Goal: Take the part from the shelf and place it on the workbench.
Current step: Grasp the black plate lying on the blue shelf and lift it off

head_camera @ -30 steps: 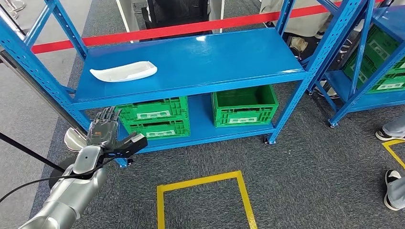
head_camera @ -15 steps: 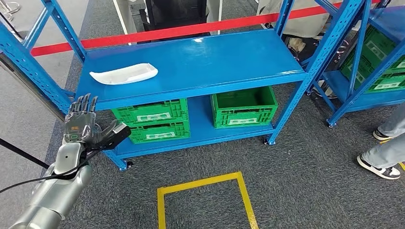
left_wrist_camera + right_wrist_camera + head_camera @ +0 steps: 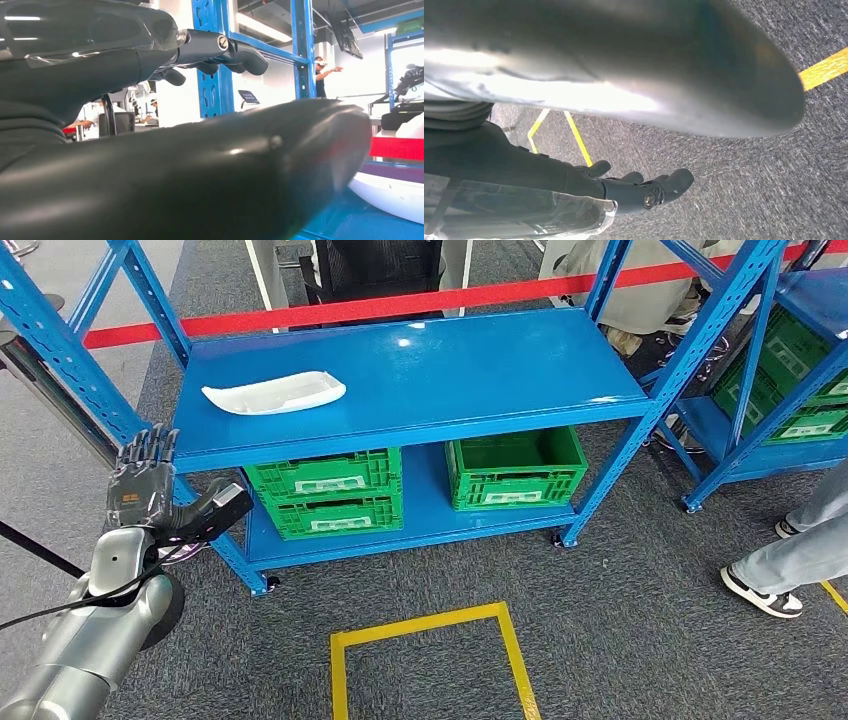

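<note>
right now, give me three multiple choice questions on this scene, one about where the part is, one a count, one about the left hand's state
1. Where is the white part?
A. on the top blue shelf, toward its left end
B. inside a green crate
C. on the floor in the yellow square

2. How many green crates sit under that shelf?
A. one
B. three
C. five

3. What is the left hand doing?
A. holding the part
B. raised beside the rack, its fingers spread, holding nothing
C. resting on a crate

Answers: 1 A, the part lies on the shelf's top surface. 2 B, two stacked at left, one at right. 3 B, the hand is off the rack's left corner, apart from the part.
</note>
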Robot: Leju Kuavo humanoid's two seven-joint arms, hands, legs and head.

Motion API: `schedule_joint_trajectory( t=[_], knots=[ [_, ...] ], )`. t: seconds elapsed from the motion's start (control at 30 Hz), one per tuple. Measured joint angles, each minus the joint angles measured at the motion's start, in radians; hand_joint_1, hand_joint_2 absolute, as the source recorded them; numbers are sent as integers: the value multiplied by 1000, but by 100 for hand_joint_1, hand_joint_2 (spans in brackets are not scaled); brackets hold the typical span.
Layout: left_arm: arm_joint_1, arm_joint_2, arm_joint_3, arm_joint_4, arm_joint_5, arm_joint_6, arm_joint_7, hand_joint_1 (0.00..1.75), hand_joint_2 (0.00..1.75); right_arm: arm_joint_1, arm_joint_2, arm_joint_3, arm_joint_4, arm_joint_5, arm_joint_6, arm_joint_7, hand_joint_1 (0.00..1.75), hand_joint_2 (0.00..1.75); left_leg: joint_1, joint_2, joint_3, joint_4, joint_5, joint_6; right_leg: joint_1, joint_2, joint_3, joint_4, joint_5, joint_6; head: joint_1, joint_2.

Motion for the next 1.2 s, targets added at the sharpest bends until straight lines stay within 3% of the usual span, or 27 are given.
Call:
schedule_joint_trajectory(
  t=[0.37,0.53,0.6,0.7,0.73,0.77,0.83,0.9,0.93,1.07,1.13,1.2],
  knots=[
    [-12,17,10,18,18,-12,-5,0,0,0,1,0,0,6,0,-2,0,0,2,1,0,1,-2,1,3,1,-2,1,0,2,-1,0],
    [-36,53,27,58,34,-19,-16,0,0,-1,1,0,0,16,3,-7,0,0,-1,2,3,-5,-2,14,-1,0,-1,2,-2,13,-1,0],
    [-46,59,27,68,21,-28,-14,0,0,-2,1,0,0,20,3,-9,0,0,2,4,12,-16,3,26,-1,0,-27,59,-35,13,2,0],
    [-53,59,26,89,-2,-57,-8,0,0,-1,-1,0,0,31,7,-11,0,0,0,5,17,-19,1,33,4,0,-134,266,-122,8,6,0],
    [-53,59,24,97,-8,-66,-7,0,0,-1,-2,0,0,35,11,-12,0,0,-1,4,18,-18,-1,33,5,0,-160,310,-131,6,6,0],
    [-53,58,22,104,-11,-73,-5,0,0,-1,-3,0,0,38,14,-12,0,0,-2,4,21,-17,-4,31,6,0,-167,314,-119,4,6,0],
    [-55,58,20,115,-15,-80,-4,0,0,-2,-5,1,0,42,18,-12,0,0,-2,2,30,-11,-14,24,7,-1,-117,200,-47,-3,7,0],
    [-58,58,19,122,-15,-82,-3,0,0,-3,-7,2,0,43,18,-13,0,0,-4,1,34,0,-29,12,8,0,-54,75,-1,-9,6,0],
    [-61,59,19,126,-15,-82,-3,0,0,-5,-7,2,0,43,18,-13,0,0,-6,1,34,4,-34,7,10,1,-40,47,4,-12,6,0],
    [-71,61,17,135,-17,-85,-3,0,0,-7,-7,3,0,44,19,-13,0,0,-3,1,28,16,-51,-10,9,4,-33,40,-9,-32,4,0],
    [-80,61,16,141,-21,-95,-1,0,0,-8,-7,3,0,44,19,-11,0,0,1,3,-16,100,-90,-21,5,4,-26,39,-14,-42,2,0],
    [-87,60,14,151,-31,-108,3,0,0,-9,-8,3,0,44,19,-7,0,0,5,3,-97,243,-139,-28,5,4,-19,39,-21,-46,1,0]
  ],
)
